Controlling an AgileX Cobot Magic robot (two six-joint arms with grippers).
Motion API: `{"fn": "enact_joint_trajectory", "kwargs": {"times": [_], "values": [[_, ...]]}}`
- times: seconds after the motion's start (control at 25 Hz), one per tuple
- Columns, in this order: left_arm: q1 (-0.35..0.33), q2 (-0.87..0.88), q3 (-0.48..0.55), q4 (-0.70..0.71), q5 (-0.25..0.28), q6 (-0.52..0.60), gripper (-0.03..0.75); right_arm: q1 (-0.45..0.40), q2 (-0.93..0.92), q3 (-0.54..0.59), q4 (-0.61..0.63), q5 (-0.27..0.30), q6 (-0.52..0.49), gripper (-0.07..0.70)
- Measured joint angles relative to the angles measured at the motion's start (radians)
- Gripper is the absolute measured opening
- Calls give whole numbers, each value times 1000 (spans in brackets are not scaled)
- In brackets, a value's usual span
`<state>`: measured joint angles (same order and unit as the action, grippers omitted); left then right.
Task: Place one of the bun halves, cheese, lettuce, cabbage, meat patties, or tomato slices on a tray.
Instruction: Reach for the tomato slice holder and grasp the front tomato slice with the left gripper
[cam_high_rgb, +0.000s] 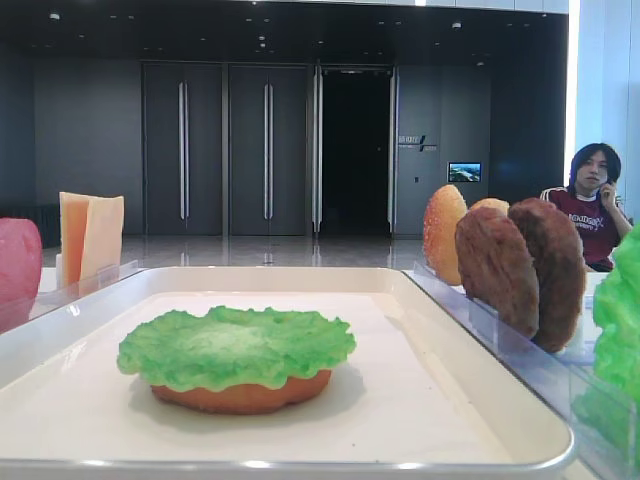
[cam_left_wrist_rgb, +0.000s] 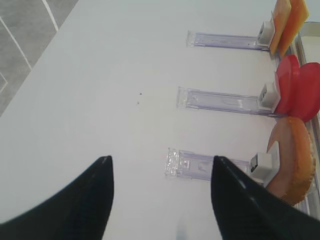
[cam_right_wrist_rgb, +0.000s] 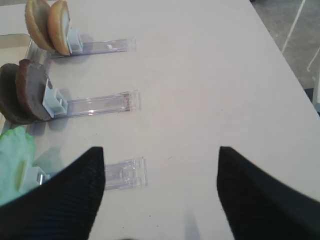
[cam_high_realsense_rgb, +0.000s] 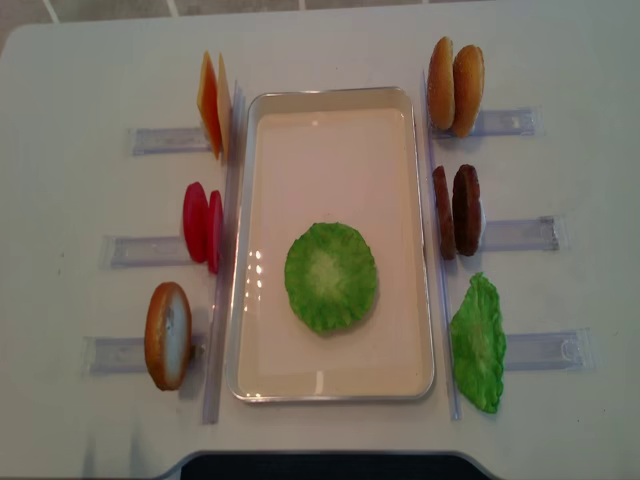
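Note:
The white tray (cam_high_realsense_rgb: 245, 250) lies mid-table. On it a green lettuce (cam_high_realsense_rgb: 331, 277) leaf covers an orange bun half (cam_high_rgb: 240, 395). Left of the tray stand cheese (cam_high_realsense_rgb: 212, 103), tomato slices (cam_high_realsense_rgb: 203, 226) and a bun half (cam_high_realsense_rgb: 168, 335). To its right stand two bun halves (cam_high_realsense_rgb: 455, 86), meat patties (cam_high_realsense_rgb: 456, 210) and another lettuce (cam_high_realsense_rgb: 478, 342) leaf. My left gripper (cam_left_wrist_rgb: 162, 165) hovers open over bare table, left of the bun half (cam_left_wrist_rgb: 295, 160) in its rack. My right gripper (cam_right_wrist_rgb: 160, 152) is open too, right of the lettuce (cam_right_wrist_rgb: 12, 160). Neither holds anything.
Clear plastic holder racks (cam_high_realsense_rgb: 515, 234) stick out from both long sides of the tray. A seated person (cam_high_rgb: 595, 200) is far behind the table. A dark base (cam_high_realsense_rgb: 320, 466) sits at the near table edge. The floor drops off beyond the table's side edges (cam_right_wrist_rgb: 290, 55).

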<state>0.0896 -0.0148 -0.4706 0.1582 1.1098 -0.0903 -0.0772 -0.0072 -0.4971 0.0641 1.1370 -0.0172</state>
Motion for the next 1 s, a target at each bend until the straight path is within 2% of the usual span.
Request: {"fn": "enact_joint_trajectory", "kwargs": {"times": [0.84,1.0], "values": [[0,0,0,0,0,10,468,0,0,0,0,0,0,485],[0,0,0,-40,0,14,468,0,0,0,0,0,0,485]]}}
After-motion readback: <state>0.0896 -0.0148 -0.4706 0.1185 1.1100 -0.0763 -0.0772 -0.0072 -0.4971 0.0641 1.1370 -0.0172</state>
